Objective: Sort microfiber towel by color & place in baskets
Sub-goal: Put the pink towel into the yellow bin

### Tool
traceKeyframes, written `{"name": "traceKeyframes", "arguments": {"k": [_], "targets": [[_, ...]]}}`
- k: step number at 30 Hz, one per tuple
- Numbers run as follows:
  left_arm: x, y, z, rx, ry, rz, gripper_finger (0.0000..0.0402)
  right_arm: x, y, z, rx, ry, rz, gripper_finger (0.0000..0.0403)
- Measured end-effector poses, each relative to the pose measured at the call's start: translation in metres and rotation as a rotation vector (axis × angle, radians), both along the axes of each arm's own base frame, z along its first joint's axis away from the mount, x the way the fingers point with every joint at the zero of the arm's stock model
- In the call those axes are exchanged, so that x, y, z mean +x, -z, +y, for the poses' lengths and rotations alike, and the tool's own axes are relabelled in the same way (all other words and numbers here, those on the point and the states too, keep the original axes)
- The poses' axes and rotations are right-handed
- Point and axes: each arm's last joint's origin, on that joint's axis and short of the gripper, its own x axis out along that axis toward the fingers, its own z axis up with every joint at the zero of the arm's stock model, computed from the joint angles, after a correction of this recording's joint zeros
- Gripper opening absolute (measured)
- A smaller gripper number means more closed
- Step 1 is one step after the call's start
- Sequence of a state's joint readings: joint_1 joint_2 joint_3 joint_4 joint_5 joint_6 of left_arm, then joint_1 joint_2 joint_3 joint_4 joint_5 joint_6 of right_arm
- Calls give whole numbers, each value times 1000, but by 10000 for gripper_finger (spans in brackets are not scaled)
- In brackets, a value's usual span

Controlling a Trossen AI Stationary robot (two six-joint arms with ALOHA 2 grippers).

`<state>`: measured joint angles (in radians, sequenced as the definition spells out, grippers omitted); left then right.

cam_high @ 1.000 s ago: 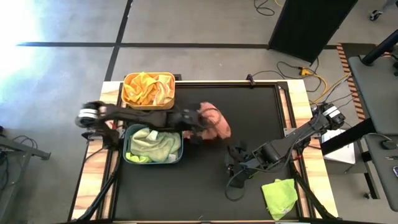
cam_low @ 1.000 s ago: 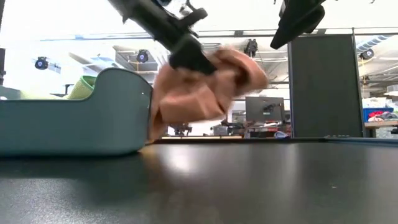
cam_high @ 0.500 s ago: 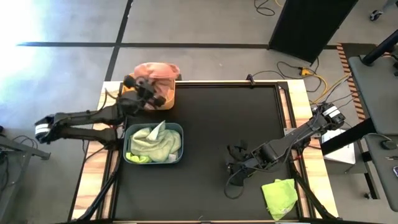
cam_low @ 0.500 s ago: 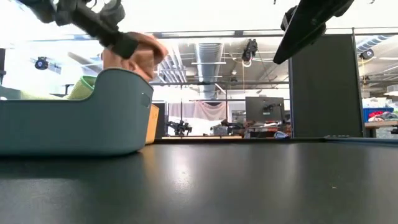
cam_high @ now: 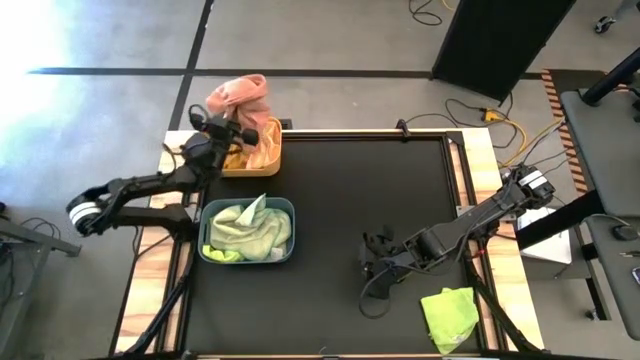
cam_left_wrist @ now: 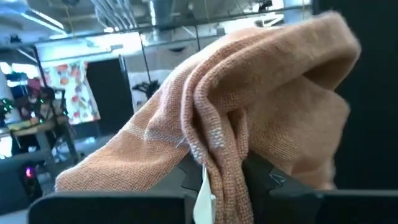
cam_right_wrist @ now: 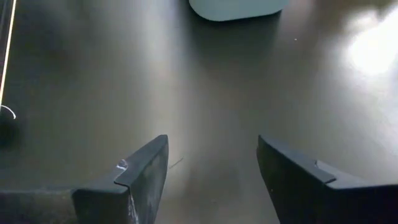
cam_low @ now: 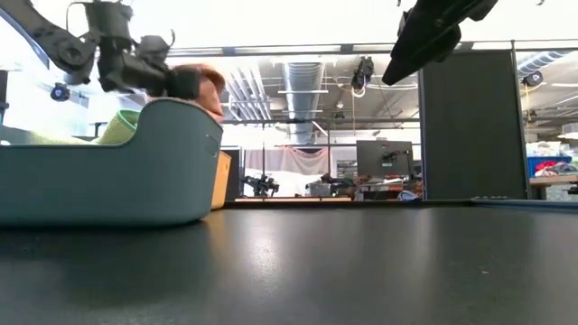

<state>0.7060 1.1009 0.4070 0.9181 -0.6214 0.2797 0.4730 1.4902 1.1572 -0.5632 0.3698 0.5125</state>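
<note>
My left gripper [cam_high: 226,133] is shut on an orange-pink towel [cam_high: 240,95] over the yellow-orange basket [cam_high: 262,157] at the table's far left; the basket holds yellow towels. In the low view the towel [cam_low: 210,81] shows above the dark blue-grey basket [cam_low: 108,171]. That basket [cam_high: 207,222] stands nearer and holds light green towels [cam_high: 248,230]. My right gripper [cam_high: 373,256] is open and empty above the table's middle; its fingers stand apart in the right wrist view [cam_right_wrist: 211,163]. A bright green towel [cam_high: 449,311] lies flat at the near right. My left gripper pinches a bunched part of the orange-pink towel [cam_left_wrist: 217,168] between its two fingers; several folds lie there. The arm reaches in from the table's left. The towel is lifted clear, and in the left wrist view it bulges up over the fingers [cam_left_wrist: 273,180] and hides the fingertips.
The black mat [cam_high: 380,190] lies bare between the baskets and my right arm. The blue-grey basket's wall also shows far off in the right wrist view [cam_right_wrist: 236,9]. Cables lie on the floor beyond the table's far right.
My left gripper has carried the orange-pink towel from the table's middle toward the far left, past the blue-grey basket, to above the yellow-orange basket. The towel has stayed lifted and bunched in the shut fingers.
</note>
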Motion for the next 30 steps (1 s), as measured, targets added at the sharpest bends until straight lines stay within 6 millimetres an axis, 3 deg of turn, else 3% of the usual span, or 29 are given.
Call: {"name": "traceKeyframes", "arguments": {"k": [5, 10, 16, 23, 30], "targets": [[11, 32, 18, -99, -45, 89, 36, 1, -1, -2, -14, 18, -13, 242], [16, 60, 23, -213, -111, 185, 36, 1, 0, -2, -1, 36, -15, 247], [14, 83, 14, -455, 70, 313, 35, 1, 0, -2, -3, 36, -10, 239], [6, 83, 4, -611, 194, 365, 34, 3, 0, -7, -40, 8, -4, 229], [8, 56, 30, -907, 182, 321, 34, 6, 1, -14, -44, 29, -2, 232]]}}
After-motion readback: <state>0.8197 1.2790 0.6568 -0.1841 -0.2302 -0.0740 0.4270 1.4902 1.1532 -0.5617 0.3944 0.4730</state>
